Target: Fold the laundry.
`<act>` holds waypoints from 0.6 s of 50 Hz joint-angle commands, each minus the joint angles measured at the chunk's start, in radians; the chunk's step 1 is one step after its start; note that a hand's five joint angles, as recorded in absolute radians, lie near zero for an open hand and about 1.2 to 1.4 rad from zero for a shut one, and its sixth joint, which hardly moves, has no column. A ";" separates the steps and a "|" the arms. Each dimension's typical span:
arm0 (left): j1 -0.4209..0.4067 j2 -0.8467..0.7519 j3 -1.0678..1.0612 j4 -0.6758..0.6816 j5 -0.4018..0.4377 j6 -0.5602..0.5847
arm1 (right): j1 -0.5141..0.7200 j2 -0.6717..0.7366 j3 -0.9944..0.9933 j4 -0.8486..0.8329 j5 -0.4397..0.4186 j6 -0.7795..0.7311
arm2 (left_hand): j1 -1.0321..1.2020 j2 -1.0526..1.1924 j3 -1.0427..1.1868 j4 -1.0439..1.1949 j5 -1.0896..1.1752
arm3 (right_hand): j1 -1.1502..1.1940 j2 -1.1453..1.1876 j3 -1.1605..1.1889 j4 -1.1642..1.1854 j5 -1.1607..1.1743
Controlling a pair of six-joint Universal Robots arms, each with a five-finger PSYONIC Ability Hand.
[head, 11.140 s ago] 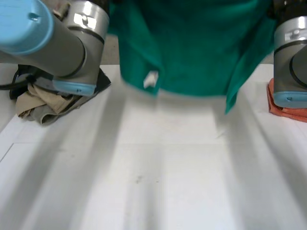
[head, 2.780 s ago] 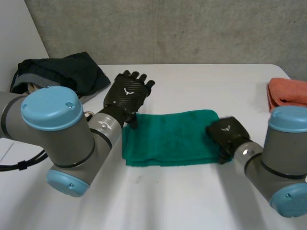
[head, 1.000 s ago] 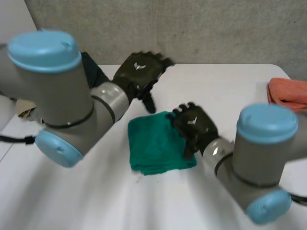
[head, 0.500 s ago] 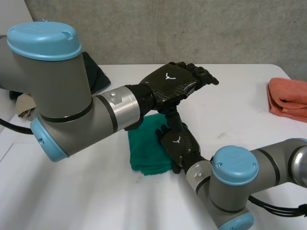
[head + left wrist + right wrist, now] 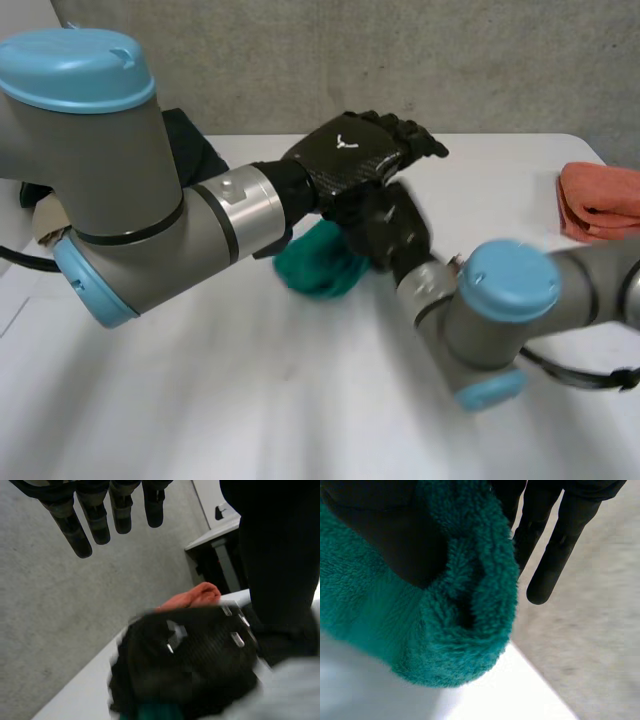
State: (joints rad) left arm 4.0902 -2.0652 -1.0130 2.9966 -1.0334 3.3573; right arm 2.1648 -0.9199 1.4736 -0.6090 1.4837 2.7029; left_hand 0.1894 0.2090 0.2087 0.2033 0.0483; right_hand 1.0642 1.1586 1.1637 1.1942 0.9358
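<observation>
- Green towel (image 5: 318,265): flat folded square 0.5 s ago, now bunched at the middle of the table (image 5: 250,400), pinched by right hand (image 5: 390,225) (thumb against fingers).
- Left hand (image 5: 350,155) hovers above, fingers straight, empty.
- Likely folding done, transfer starting; fold may loosen.

light soft, even, overhead | table (image 5: 300,400) glows white | sheen on my left arm's cap (image 5: 75,65) | green towel (image 5: 445,645) bright against my dark right hand (image 5: 560,540)
</observation>
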 commanded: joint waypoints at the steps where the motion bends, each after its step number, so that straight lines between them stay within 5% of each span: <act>1: 0.007 0.023 0.049 0.054 -0.072 -0.027 | -0.174 -0.056 -0.127 -0.009 -0.003 0.069 | -0.015 -0.034 -0.034 -0.029 -0.048 | 0.332 0.238 0.233 0.202 0.286; 13: 0.022 0.071 0.053 0.133 -0.088 -0.150 | -0.538 0.010 -0.321 -0.221 -0.080 0.181 | -0.015 -0.034 -0.034 -0.029 -0.048 | 0.332 0.238 0.233 0.202 0.286; 30: 0.002 0.050 0.027 0.133 -0.093 -0.147 | -0.913 0.555 -0.602 -0.291 -0.371 0.235 | -0.015 -0.034 -0.034 -0.029 -0.048 | 0.332 0.238 0.233 0.202 0.286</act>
State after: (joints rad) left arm 4.1020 -2.0130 -0.9836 3.1295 -1.1252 3.2087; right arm 1.3206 -0.4569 0.8921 -0.9125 1.1927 2.9440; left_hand 0.1894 0.2090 0.2087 0.2033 0.0483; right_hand 1.0642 1.1585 1.1745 1.1965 0.9462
